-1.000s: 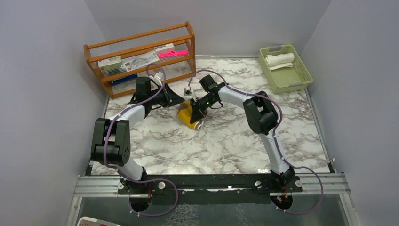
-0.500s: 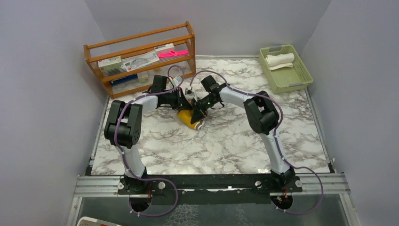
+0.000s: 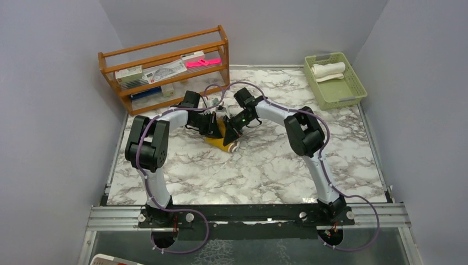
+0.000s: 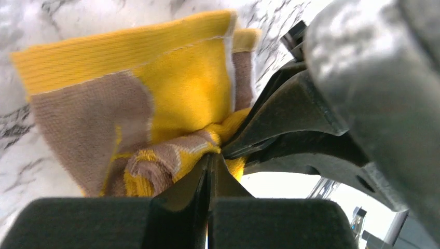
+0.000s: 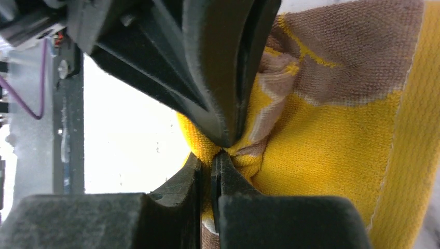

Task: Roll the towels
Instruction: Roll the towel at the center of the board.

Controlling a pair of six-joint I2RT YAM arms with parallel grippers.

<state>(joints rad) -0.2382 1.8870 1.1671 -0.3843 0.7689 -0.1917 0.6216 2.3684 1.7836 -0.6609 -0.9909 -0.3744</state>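
The marble-patterned white table carries the mustard-yellow cloth towel with brown patches just past its middle, toward the far edge, loosely rolled. The left gripper and the right gripper meet tip to tip over it — only the right one pinched tight on a bunched fold of the cloth. In the far right corner, the cream-white rolled towel lies in a pale green plastic basket.

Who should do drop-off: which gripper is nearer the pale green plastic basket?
Right, slightly. Right gripper pinches the mustard-yellow cloth towel left of the basket; left gripper is farther left.
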